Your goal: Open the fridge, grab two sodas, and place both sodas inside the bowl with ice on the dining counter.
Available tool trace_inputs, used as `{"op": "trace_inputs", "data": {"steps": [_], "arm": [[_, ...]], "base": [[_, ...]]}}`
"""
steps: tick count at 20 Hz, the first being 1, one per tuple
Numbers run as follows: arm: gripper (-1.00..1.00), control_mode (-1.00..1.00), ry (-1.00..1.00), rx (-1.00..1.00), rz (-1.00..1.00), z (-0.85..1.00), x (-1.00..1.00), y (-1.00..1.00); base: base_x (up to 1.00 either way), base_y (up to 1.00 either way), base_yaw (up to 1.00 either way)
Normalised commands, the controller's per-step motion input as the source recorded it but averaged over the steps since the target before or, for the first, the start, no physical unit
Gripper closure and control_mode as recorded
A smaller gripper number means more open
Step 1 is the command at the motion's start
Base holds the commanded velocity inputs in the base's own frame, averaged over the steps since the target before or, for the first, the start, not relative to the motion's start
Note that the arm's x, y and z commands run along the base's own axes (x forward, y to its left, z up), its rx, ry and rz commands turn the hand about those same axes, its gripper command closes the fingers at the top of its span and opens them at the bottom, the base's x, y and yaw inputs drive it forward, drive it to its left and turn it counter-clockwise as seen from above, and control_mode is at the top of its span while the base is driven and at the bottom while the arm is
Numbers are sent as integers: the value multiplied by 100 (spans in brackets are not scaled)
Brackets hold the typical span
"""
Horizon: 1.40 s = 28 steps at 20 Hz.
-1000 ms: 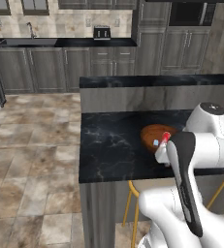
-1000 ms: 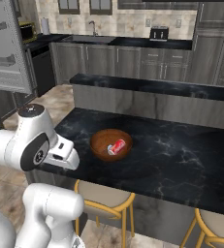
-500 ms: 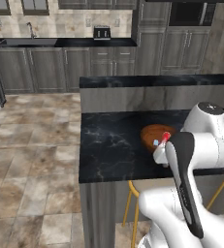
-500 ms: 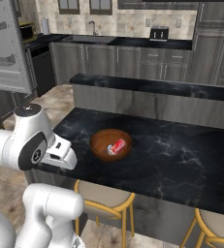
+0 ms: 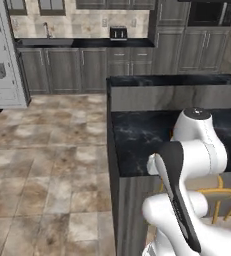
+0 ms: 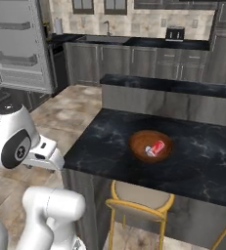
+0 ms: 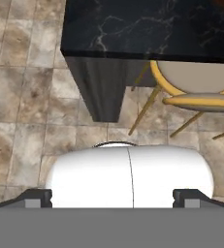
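Note:
One pink-red soda lies in the reddish-brown bowl with ice on the black marble dining counter, next to a whitish ice piece. In the left base view my arm hides the bowl, and the dining counter stands behind it. The fridge stands open at the far left, its pale grey shelved inside facing me; the fridge also sits at the left edge of the left base view. My gripper hangs off the counter's near corner, pointing at the floor, open and holding nothing, its fingertips wide apart.
A yellow-framed stool stands under the dining counter's near edge, and the stool lies below my hand. A long wall counter with sink and toaster runs along the back. Tiled floor stretches between the dining counter and the fridge.
The whole picture has slid to the right in both base views, so the base has moved. More of the fridge is in view. The gripper stays open.

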Motion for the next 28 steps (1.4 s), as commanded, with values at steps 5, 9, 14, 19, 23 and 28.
{"op": "trace_inputs", "data": {"steps": [5, 9, 14, 19, 23, 28], "arm": [[-100, 100, 0, 0, 0, 0, 0, 0], [-100, 100, 0, 0, 0, 0, 0, 0], [-100, 100, 0, 0, 0, 0, 0, 0], [-100, 100, 0, 0, 0, 0, 0, 0], [-100, 100, 0, 0, 0, 0, 0, 0], [-100, 100, 0, 0, 0, 0, 0, 0]], "base": [[-24, 100, 17], [-8, 100, 26], [0, 99, 36], [10, 86, 39], [62, 41, 36], [94, 9, 31]]}}
